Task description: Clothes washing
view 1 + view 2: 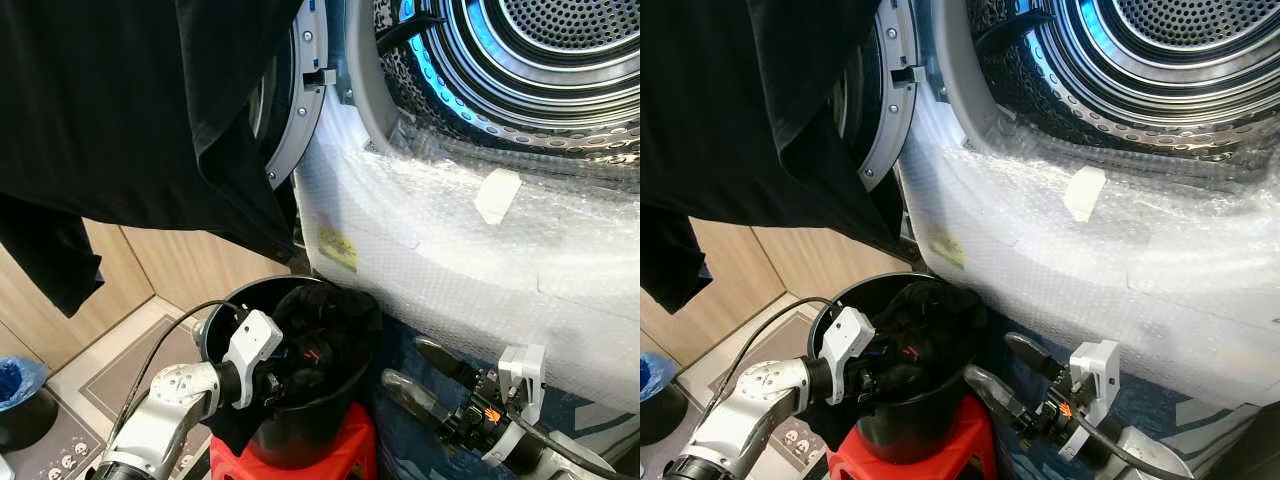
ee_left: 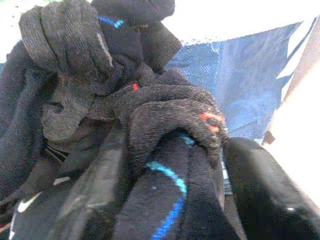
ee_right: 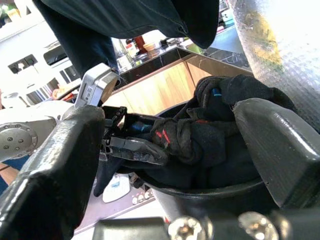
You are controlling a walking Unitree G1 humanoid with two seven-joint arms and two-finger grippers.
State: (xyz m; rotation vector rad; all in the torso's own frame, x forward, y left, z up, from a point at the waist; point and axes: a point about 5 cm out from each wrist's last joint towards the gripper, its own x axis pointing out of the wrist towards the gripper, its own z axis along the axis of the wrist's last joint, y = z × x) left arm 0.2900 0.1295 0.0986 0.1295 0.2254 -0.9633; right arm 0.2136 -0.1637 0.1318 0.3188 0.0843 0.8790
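Note:
A black bucket (image 1: 232, 297) stands on a red stool (image 1: 340, 452) in front of the washing machine and is heaped with dark socks (image 1: 325, 320). My left gripper (image 1: 290, 378) reaches into the bucket from the left. Its fingers (image 2: 95, 190) are shut on a black sock with a blue stripe (image 2: 165, 200), among other socks with red marks. My right gripper (image 1: 422, 372) hangs open just right of the bucket, below the machine's front, with nothing between its fingers (image 3: 280, 150). The drum (image 1: 545, 60) stands open at the upper right.
Bubble wrap (image 1: 480, 260) covers the machine's front under the drum. A large black garment (image 1: 130, 110) hangs over the open door (image 1: 300, 110) at the upper left. Wooden cabinets (image 1: 190, 265) and a floor mat (image 1: 110, 380) lie to the left. Blue fabric (image 2: 235, 75) lies to the right of the bucket.

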